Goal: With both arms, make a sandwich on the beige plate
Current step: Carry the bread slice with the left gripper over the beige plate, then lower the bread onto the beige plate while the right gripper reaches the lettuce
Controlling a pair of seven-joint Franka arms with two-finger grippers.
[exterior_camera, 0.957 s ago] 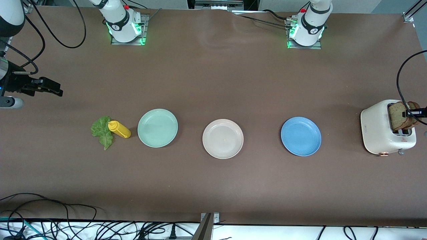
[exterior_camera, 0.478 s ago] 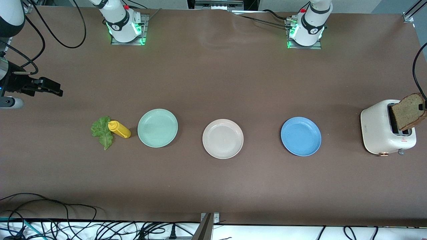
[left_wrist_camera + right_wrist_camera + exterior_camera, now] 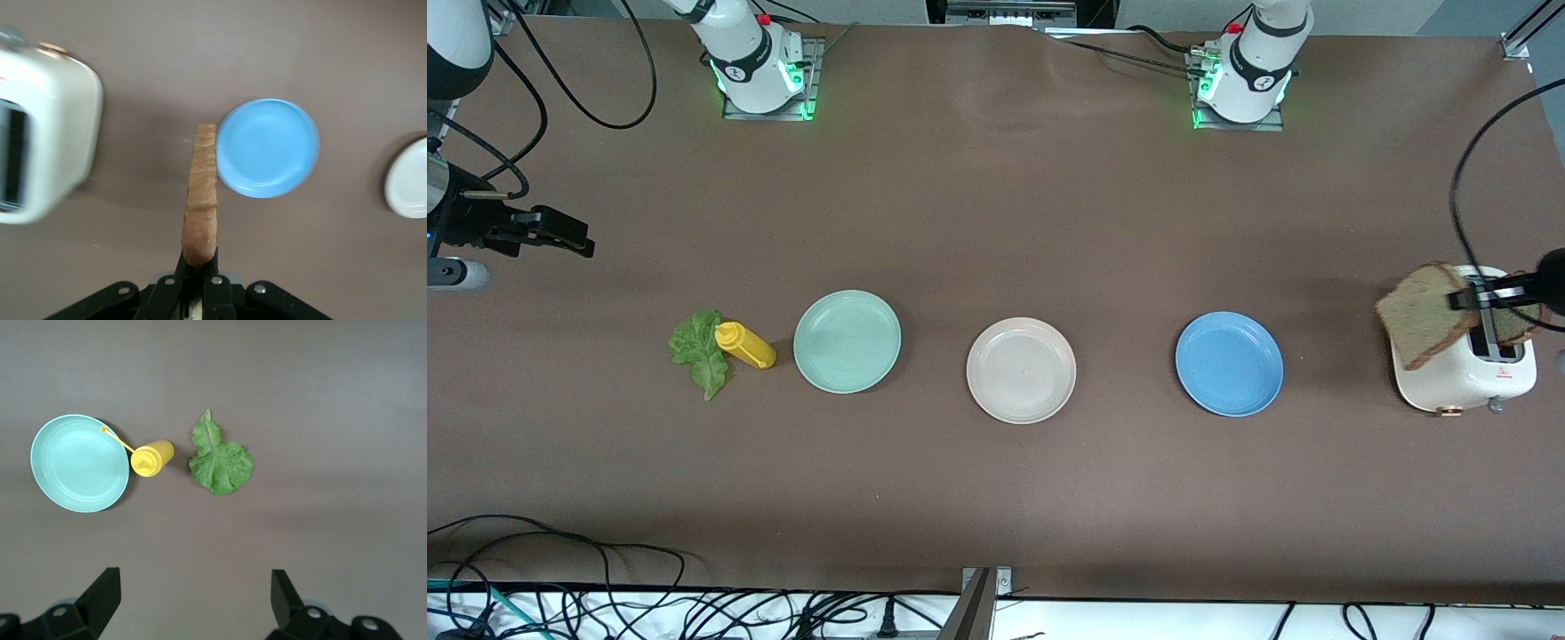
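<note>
- While our left gripper (image 3: 1463,300) is hovering over the white toaster (image 3: 1458,378) at the left arm's end of the bench (image 3: 996,222), its fingers (image 3: 215,288) are clamping a slice of brown bread (image 3: 1424,326) by one edge.
- We are holding that slice tilted in the air above the toaster's top; in the left wrist view it is showing edge-on, with the blue plate (image 3: 268,148) lying past it.
- We are seeing a second slice (image 3: 1513,327) sitting in the toaster's slot.
- We are keeping our right gripper (image 3: 560,233) waiting over the right arm's end of the bench, its fingers (image 3: 100,593) standing wide apart and gripping nothing.
- We are finding the beige plate (image 3: 1021,370) lying bare in the middle of the bench, between the mint-green plate (image 3: 847,341) and the blue plate, all three in a row and well apart.
- We are noting the lettuce leaf (image 3: 698,351) lying flat toward the right arm's end, just beside the yellow squeeze bottle (image 3: 745,345), which is lying on its side between the leaf and the mint-green plate.
</note>
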